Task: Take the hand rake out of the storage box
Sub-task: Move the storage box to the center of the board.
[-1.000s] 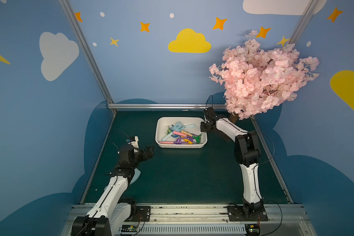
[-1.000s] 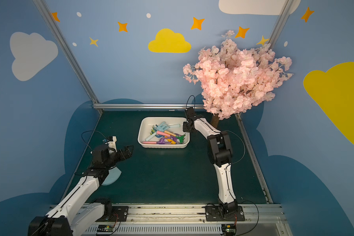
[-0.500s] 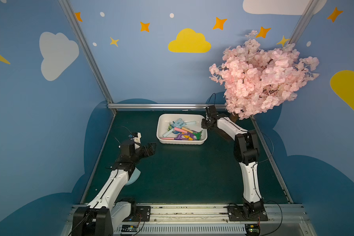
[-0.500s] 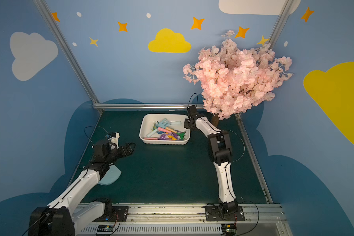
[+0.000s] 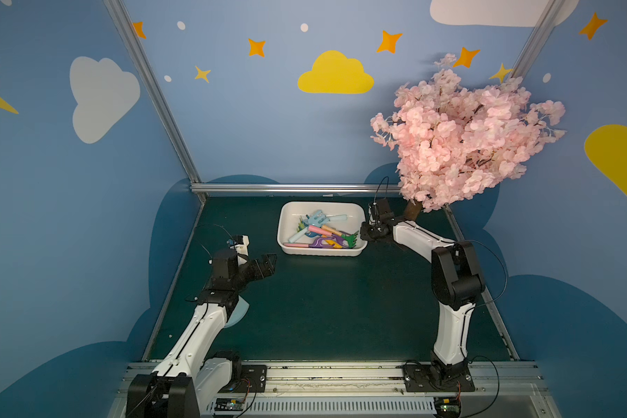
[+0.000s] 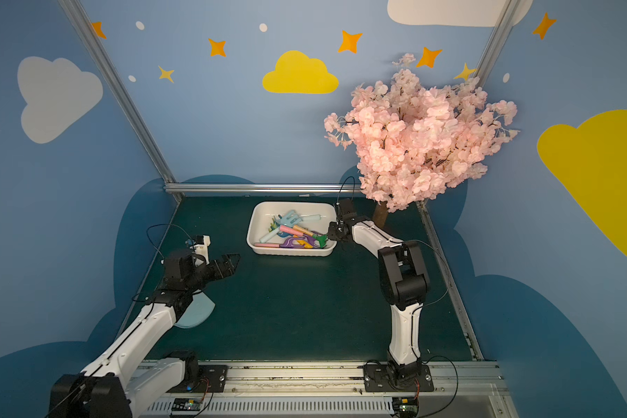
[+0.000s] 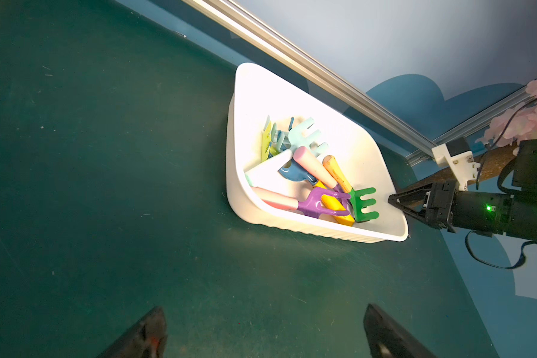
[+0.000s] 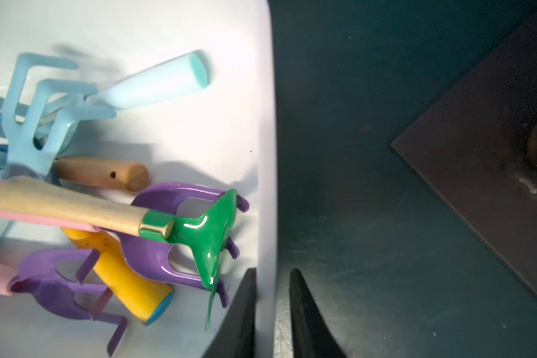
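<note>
The white storage box [image 5: 319, 252] [image 6: 290, 252] [image 7: 323, 234] sits at the back middle of the green table, full of toy garden tools. The hand rake [image 5: 351, 239] [image 6: 319, 239] [image 7: 365, 204] [image 8: 211, 229], green-headed with a wooden handle, lies on top, its head against the right wall. My right gripper [image 5: 363, 233] [image 6: 331, 231] [image 7: 391, 198] [image 8: 272, 271] is shut on that wall's rim [image 8: 268, 124], one finger inside and one outside, just beside the rake head. My left gripper [image 5: 268, 264] [image 6: 232, 262] [image 7: 262, 310] hangs open and empty over bare table, left of the box.
Purple forks, a light blue fork, pink and yellow handles crowd round the rake. A pink blossom tree's trunk [image 5: 411, 211] and dark base plate [image 8: 478, 139] stand right behind my right arm. A pale blue disc [image 5: 238, 311] lies under my left arm. Walls close three sides.
The box has shifted slightly toward the back wall. My right gripper has moved along the box's right rim toward its front corner. My left gripper has edged toward the box.
</note>
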You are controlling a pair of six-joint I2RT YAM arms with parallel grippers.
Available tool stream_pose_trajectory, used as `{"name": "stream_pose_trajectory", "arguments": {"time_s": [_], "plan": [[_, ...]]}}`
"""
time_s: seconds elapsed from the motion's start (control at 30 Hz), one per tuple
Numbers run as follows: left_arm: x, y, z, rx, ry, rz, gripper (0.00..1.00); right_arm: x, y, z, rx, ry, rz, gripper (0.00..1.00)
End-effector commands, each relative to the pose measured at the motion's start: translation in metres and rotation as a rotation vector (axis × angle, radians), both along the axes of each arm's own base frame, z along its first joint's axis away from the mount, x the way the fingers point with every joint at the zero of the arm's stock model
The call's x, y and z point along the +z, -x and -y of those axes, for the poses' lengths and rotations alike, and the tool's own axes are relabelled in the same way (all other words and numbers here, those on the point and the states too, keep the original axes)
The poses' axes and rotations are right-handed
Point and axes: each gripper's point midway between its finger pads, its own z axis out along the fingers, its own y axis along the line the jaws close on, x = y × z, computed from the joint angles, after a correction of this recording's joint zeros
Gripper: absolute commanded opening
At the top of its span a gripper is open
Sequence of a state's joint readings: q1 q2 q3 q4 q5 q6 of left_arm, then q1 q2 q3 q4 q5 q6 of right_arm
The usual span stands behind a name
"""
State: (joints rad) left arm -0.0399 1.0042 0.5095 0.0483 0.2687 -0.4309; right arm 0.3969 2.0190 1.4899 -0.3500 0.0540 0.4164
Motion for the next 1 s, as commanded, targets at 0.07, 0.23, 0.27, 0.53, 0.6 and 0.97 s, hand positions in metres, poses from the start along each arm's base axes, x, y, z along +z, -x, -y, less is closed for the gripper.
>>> {"name": "stream_pose_trajectory", "arguments": {"time_s": [0.07, 0.23, 0.27, 0.53, 0.6, 0.97], "plan": [[-0.004, 0.002, -0.001, 0.001, -0.006, 0.001, 1.0, -0.008, 0.001, -0.003, -0.029, -0.02, -0.008, 0.05], [-0.005, 0.002, 0.0, 0.0, -0.005, 0.001, 1.0, -0.01, -0.011, 0.001, -0.072, 0.003, 0.004, 0.0], [-0.005, 0.002, 0.0, 0.0, -0.006, 0.0, 1.0, -0.011, -0.015, -0.001, -0.071, 0.004, 0.005, 0.0], [-0.006, 0.0, 0.004, -0.014, 0.027, -0.008, 1.0, -0.017, -0.046, -0.007, -0.09, 0.022, -0.021, 0.0], [-0.006, -0.001, 0.004, -0.011, 0.025, -0.009, 1.0, -0.017, -0.05, -0.007, -0.093, 0.024, -0.015, 0.0], [-0.005, -0.025, 0.016, 0.028, -0.062, -0.105, 1.0, 0.023, -0.026, -0.019, 0.027, -0.009, 0.05, 0.55]]}}
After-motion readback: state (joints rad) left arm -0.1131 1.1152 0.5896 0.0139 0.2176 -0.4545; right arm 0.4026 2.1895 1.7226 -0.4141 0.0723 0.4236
